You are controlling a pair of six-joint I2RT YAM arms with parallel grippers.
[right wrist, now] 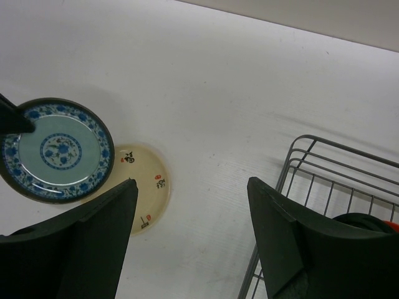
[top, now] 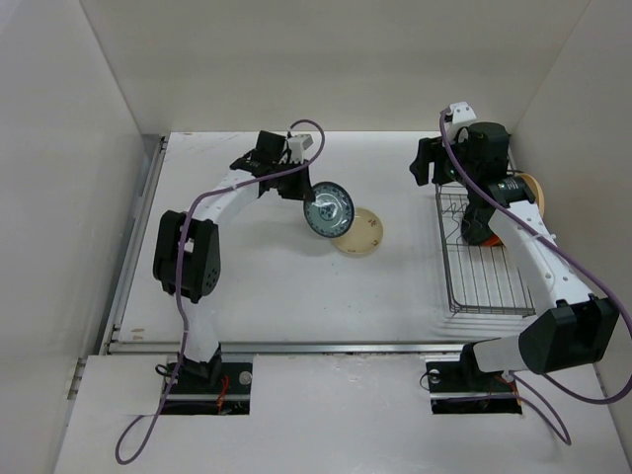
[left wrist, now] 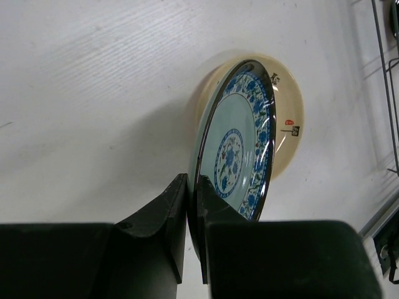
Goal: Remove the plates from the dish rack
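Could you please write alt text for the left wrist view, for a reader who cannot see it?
The left gripper, shut on the rim of a blue-patterned plate, holds it on edge over a cream plate lying flat on the white table. Whether the two plates touch is unclear.

The cream round plate [top: 369,237] lies flat on the tabletop [top: 296,296], centre. The teal-blue patterned round plate [top: 329,209] tilts over its left edge. The silver wire dish rack [top: 484,281] sits well right, other plates [top: 533,186] in its far end.
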